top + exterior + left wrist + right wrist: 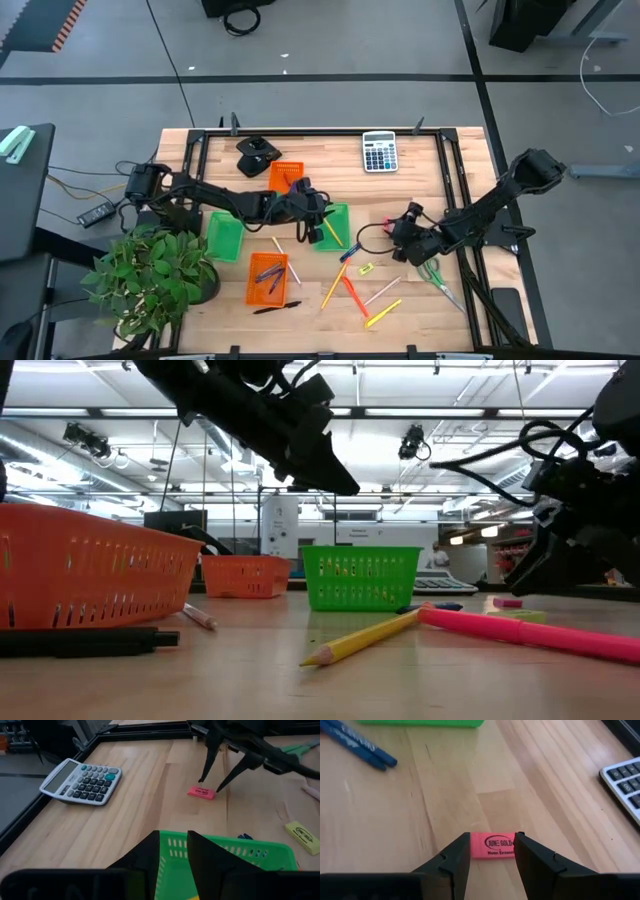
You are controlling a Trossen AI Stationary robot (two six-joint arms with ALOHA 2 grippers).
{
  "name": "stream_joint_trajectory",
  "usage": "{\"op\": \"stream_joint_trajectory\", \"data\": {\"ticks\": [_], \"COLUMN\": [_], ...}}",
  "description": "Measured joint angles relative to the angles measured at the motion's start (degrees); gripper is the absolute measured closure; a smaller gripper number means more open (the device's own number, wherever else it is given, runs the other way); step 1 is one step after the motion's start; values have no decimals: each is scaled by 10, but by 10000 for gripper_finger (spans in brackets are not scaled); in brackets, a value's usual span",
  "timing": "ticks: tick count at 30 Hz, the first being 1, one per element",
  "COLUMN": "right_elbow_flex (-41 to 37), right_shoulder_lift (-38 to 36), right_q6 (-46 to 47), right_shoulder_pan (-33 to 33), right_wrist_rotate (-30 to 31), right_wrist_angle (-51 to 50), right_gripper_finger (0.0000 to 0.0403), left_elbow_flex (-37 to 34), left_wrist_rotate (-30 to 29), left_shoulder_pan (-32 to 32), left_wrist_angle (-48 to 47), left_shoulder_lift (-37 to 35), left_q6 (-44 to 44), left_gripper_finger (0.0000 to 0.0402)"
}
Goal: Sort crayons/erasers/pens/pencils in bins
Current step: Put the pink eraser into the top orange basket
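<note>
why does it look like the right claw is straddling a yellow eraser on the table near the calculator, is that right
Not quite: the eraser between the right claw's fingers is pink, not yellow. The right wrist view shows it lying flat on the wood with a finger on either side, and the left wrist view shows the same pink block under that claw. The calculator is indeed nearby.

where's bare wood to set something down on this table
Free: the strip between the calculator and the far orange bin, and the near right corner past the scissors. Crowded: the near middle, where pencils, pens and erasers lie scattered between the near orange bin and the right end effector.
</note>
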Motion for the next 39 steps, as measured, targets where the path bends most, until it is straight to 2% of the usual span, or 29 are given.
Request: {"op": "stream_joint_trajectory", "data": {"ticks": [6, 10, 15, 22, 29, 39], "right_elbow_flex": [0, 2, 4, -1, -2, -2], "right_shoulder_lift": [46, 83, 114, 125, 125, 122], "right_q6": [-11, -23, -16, 31, 33, 24], "right_shoulder_pan": [0, 0, 1, 2, 2, 1], "right_wrist_rotate": [-14, 3, 23, 31, 31, 29], "right_wrist_angle": [35, 78, 83, 79, 74, 55], "right_gripper_finger": [246, 246, 246, 246, 249, 327], "left_elbow_flex": [0, 0, 0, 0, 0, 0], "left_wrist_rotate": [0, 0, 0, 0, 0, 0], "left_shoulder_pan": [15, 20, 20, 20, 16, 8], "left_wrist_angle": [-4, -5, -5, -5, -6, -6], "left_shoulder_lift": [0, 0, 0, 0, 0, 0], "left_q6": [0, 0, -1, -13, -15, -15], "left_gripper_finger": [294, 294, 294, 294, 294, 294]}}
